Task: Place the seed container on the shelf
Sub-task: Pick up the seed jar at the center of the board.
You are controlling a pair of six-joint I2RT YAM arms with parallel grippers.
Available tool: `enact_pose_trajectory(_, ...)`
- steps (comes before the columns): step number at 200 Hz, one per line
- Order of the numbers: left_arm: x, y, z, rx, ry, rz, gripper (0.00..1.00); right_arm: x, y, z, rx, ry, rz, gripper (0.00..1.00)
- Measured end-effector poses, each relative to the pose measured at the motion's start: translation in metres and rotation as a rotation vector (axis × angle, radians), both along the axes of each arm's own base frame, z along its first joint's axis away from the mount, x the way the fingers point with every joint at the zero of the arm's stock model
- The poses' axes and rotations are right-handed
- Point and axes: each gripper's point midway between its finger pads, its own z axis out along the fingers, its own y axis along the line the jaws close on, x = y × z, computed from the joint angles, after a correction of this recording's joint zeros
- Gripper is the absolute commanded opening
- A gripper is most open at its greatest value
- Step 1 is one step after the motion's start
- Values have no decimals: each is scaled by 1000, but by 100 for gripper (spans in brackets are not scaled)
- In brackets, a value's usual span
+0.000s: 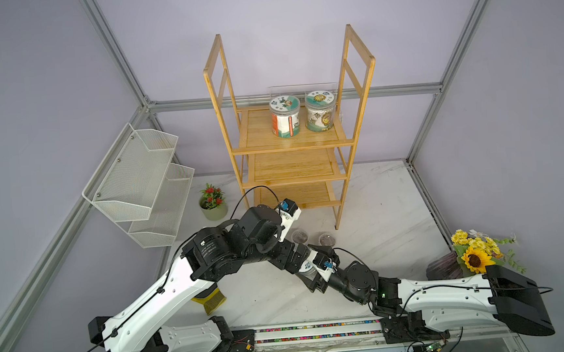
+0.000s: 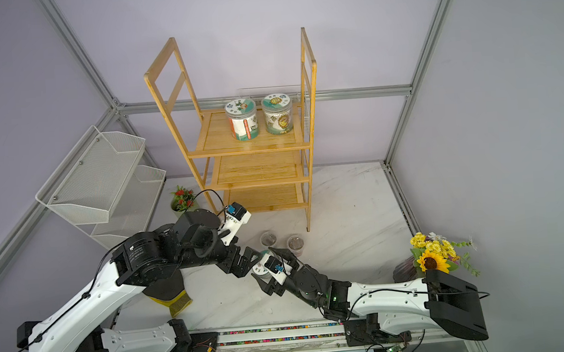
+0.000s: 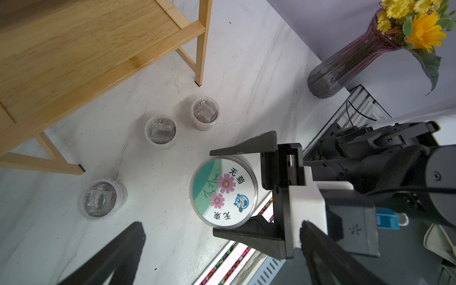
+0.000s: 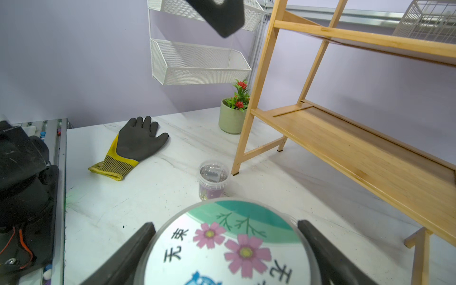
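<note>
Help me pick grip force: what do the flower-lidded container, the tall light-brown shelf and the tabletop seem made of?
The seed container: clear, glossy plastic, judging by its see-through rim; the lid face looks like a printed paper label.
The shelf: bamboo or light wood, smooth satin finish, visible grain strips.
The tabletop: white with grey veins, marble-look; stone or laminate, cannot tell.

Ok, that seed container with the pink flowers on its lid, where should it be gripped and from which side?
Grip the seed container across its round side, near the lid, coming in level from the right arm's side. Its lid faces up and the body is round, so flat jaws seat on opposite sides, as the right gripper shows.
</note>
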Motion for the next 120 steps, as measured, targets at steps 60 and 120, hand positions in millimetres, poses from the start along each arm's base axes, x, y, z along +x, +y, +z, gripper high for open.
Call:
enact_pose_trajectory(60, 21, 32, 5, 34, -59, 153, 100, -5, -3, 6, -2, -7, 22, 38)
enact_pose_trajectory(120, 28, 76, 33, -1, -176, 308, 100, -14, 2, 26, 26, -11, 86, 37)
